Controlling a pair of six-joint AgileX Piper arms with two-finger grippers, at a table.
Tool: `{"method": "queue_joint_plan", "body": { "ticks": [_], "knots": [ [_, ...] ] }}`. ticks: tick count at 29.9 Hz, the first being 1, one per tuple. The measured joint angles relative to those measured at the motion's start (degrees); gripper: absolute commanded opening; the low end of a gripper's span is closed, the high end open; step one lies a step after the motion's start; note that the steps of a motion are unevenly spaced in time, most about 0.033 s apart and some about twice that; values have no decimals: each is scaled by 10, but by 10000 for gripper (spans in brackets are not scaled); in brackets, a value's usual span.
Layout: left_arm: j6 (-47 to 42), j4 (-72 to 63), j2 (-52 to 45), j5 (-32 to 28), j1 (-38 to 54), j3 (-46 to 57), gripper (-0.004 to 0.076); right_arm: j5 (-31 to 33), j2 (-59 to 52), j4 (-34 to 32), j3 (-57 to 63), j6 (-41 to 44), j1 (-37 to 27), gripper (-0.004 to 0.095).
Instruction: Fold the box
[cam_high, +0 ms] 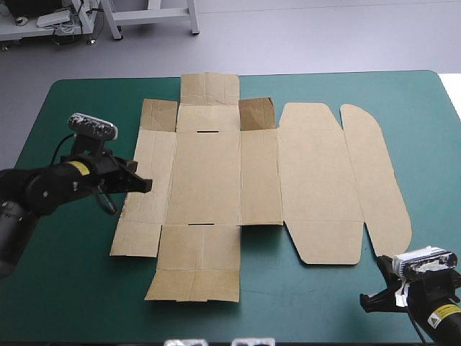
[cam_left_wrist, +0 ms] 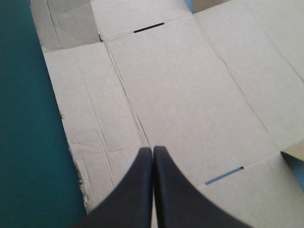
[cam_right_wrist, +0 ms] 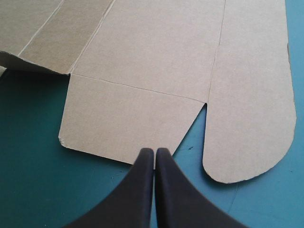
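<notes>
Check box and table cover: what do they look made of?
Box: brown paperboard, probably corrugated, with a matte, uncoated look. Signs: pressed score lines, cut slots, wrinkles and a frayed, fibrous edge on one side panel. Cover: teal-green, smooth and even, low sheen. It could be a mat or a laminate; the look leaves that open.

In both wrist views the box (cam_left_wrist: 190, 95) runs off past the edges, its outline incomplete. The left gripper (cam_left_wrist: 153, 148) covers a strip of the box's left panel; the right gripper (cam_right_wrist: 155, 150) hides part of a flap's near edge. In the high view the right gripper is visible at the lower right.
</notes>
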Motion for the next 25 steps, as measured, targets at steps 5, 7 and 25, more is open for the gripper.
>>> {"method": "queue_joint_plan", "body": {
  "ticks": [5,7,25],
  "knots": [
    [4,-75,111,-11,87,-53,-8,0,0,0,0,0,0,0],
    [20,-131,144,-10,138,-68,-8,0,0,0,0,0,0,0],
    [185,-278,355,195,390,-79,7,-3,0,-1,1,0,0,0]
  ]
}}
